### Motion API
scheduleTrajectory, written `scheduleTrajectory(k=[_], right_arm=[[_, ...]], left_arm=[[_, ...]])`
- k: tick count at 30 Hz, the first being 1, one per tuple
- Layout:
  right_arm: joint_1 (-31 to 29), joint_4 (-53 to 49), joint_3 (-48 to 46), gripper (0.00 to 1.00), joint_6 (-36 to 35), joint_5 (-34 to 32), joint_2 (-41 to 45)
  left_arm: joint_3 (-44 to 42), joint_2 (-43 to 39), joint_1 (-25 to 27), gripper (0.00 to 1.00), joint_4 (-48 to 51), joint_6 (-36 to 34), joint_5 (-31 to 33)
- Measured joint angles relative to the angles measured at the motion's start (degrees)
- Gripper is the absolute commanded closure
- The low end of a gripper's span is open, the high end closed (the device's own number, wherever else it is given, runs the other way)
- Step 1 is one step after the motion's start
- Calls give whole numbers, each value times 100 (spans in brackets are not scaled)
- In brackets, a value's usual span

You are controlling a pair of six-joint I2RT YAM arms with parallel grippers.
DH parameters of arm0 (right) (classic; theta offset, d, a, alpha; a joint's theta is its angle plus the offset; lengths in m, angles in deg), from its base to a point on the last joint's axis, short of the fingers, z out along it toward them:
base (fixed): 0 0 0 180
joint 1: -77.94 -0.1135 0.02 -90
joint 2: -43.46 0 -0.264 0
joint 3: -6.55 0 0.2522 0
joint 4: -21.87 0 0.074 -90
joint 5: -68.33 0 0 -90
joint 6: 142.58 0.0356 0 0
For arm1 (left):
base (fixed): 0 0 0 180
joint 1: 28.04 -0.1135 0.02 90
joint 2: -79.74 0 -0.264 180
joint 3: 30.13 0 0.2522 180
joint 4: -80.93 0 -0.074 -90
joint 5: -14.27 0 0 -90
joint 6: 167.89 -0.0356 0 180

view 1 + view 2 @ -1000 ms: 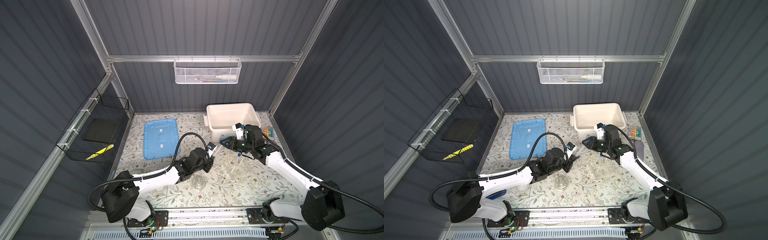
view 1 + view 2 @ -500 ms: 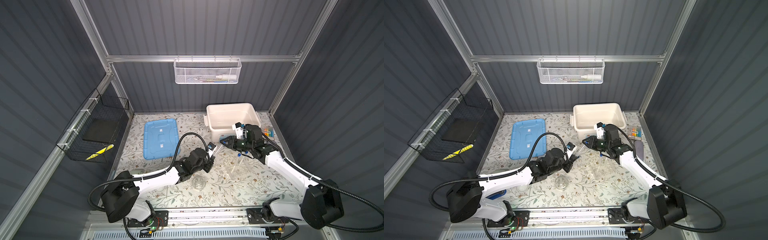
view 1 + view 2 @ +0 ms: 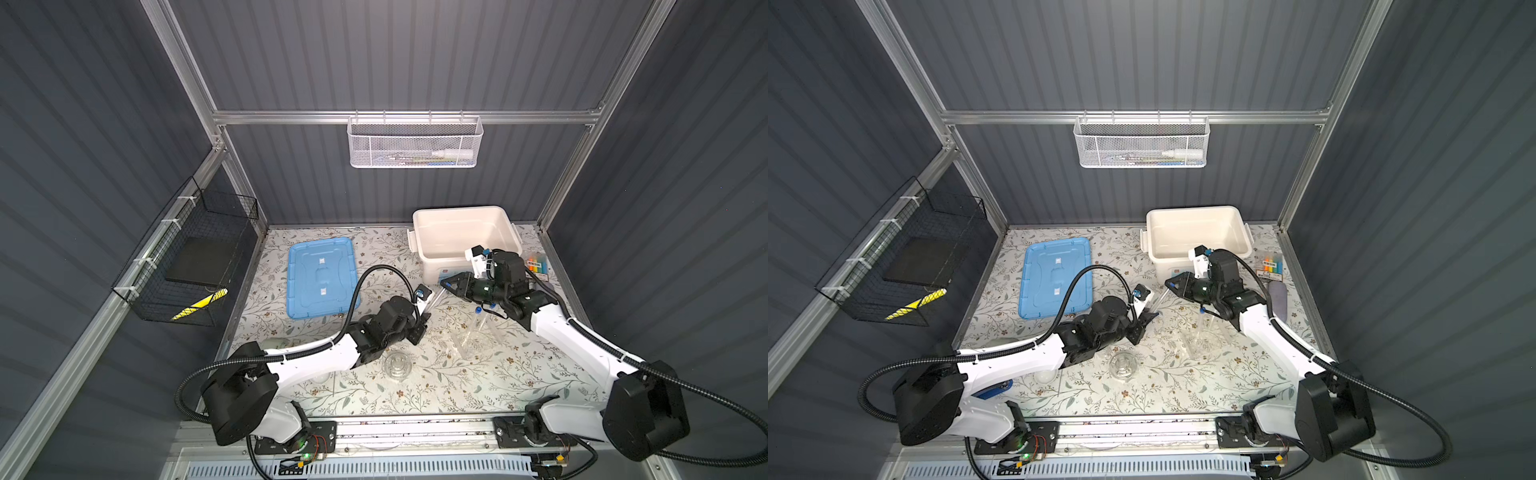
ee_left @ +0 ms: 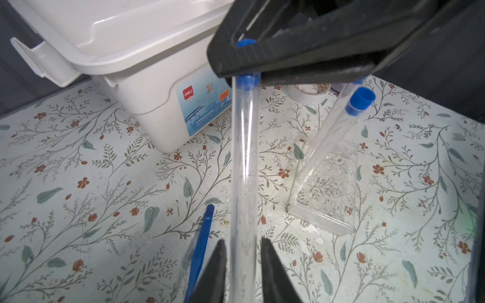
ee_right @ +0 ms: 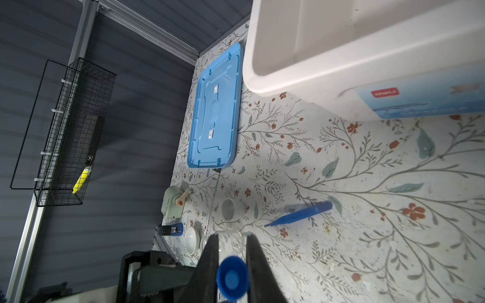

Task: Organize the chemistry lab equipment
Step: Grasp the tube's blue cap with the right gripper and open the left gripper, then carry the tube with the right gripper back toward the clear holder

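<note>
Between grey ribbed walls [image 3: 415, 62] lies a floral tabletop [image 3: 457, 395].

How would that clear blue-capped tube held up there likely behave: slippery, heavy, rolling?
The test tube looks smooth and glossy, so probably slippery; the right gripper clamps its cap. Slim, round and straight, it is likely light, stiff, and apt to roll.

test tube [image 3: 434, 300] (tilted) | between left end effector [image 3: 422, 326] and right end effector [image 3: 445, 285]
</note>
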Motion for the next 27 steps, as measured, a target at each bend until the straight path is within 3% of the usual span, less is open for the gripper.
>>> scheduleTrajectory(k=[3, 5, 6, 15, 27], right_arm=[[0, 4, -59, 84, 26, -17, 94], [0, -22, -68, 84, 22, -70, 175], [0, -46, -68, 85, 4, -116, 227], [-219, -719, -59, 84, -597, -1272, 1071], [-1567, -1495, 48, 85, -1639, -3633, 1711]], left_arm=[[0, 0, 0, 17, 0, 52, 107], [-15, 0, 0, 10, -9, 103, 221], [-46, -7, 0, 1, -35, 127, 299], [-393, -286, 0, 0, -44, 367, 1014], [-752, -704, -2, 0, -197, 743, 1725]])
